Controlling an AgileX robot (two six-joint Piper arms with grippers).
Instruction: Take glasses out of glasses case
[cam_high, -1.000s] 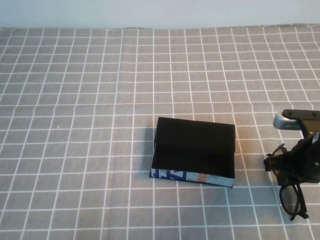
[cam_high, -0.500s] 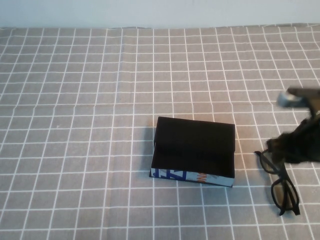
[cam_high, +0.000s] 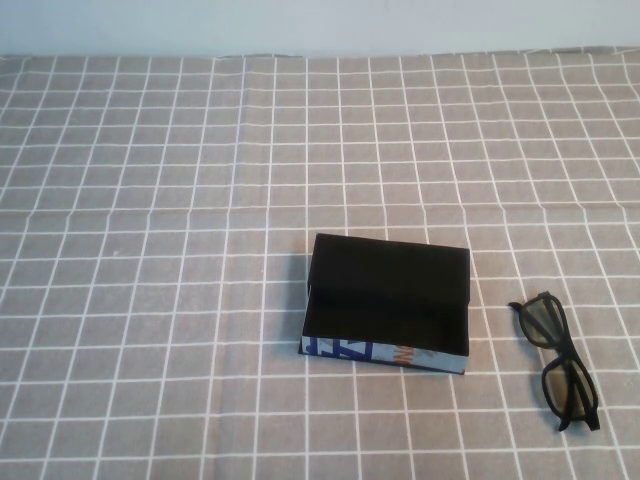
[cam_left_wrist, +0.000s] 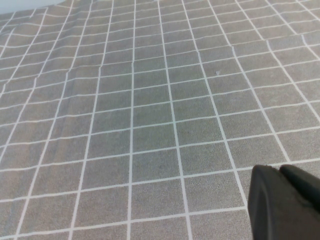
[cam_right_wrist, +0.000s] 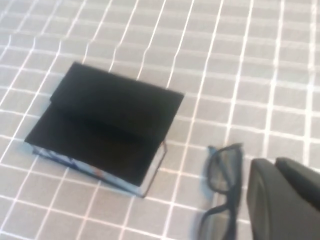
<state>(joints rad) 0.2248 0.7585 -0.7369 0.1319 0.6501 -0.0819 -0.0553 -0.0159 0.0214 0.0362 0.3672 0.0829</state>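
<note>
A: Glasses (cam_high: 556, 372) lie on the cloth (cam_high: 150, 300) just right of the open case (cam_high: 388, 302), high view; neither arm shows; removal looks done.

B: Left gripper (cam_left_wrist: 285, 205) over bare cloth; right gripper (cam_right_wrist: 285, 200) above the glasses (cam_right_wrist: 222, 192), holding nothing; both grippers' fingers are shut.

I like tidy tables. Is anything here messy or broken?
Nothing looks broken. The glasses lie flat on the checked cloth right of the open glasses case, turned at a slant. The right gripper hangs above them; the left gripper is over bare cloth.
</note>
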